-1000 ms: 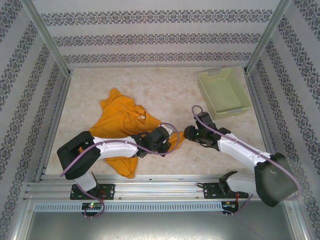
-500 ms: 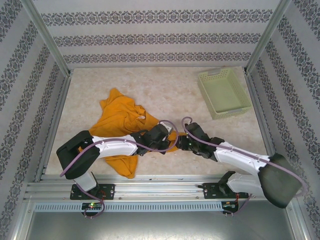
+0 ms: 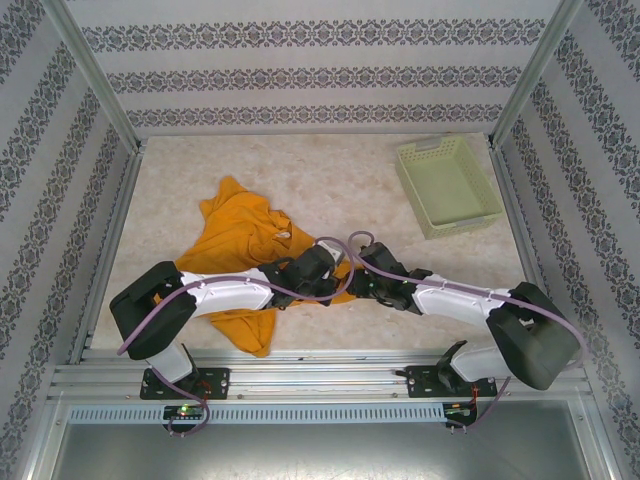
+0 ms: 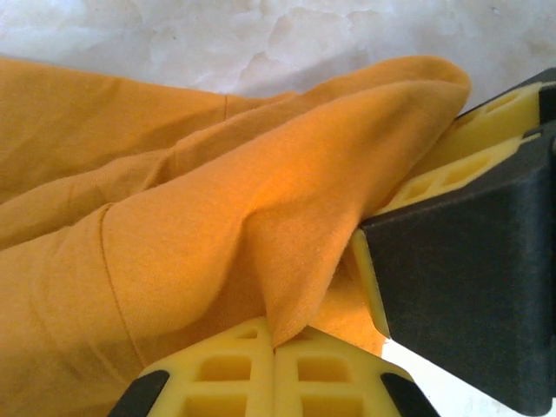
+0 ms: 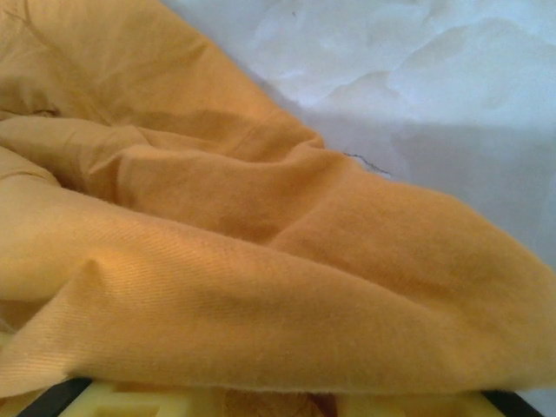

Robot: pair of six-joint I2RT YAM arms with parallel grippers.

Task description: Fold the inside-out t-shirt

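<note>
The orange-yellow inside-out t-shirt (image 3: 240,245) lies crumpled on the left-centre of the table, plain side showing. My left gripper (image 3: 333,272) is at its right corner. In the left wrist view its yellow fingers are shut on a thin fold of the t-shirt (image 4: 217,226), pinched at the left gripper (image 4: 276,346). My right gripper (image 3: 358,272) has its tips against the same corner, and one of its fingers (image 4: 452,287) shows just right of the fold. In the right wrist view the t-shirt (image 5: 261,287) drapes over the right gripper (image 5: 282,407), whose fingers stand apart with cloth in the gap.
A pale green basket (image 3: 447,185) stands at the back right of the marbled table (image 3: 330,180). Patterned walls and metal frame posts close in the table on three sides. A rail runs along the near edge by the arm bases.
The right arm has swung left across the table until its gripper reached the shirt corner beside the left gripper. The left gripper has kept its hold and place.
</note>
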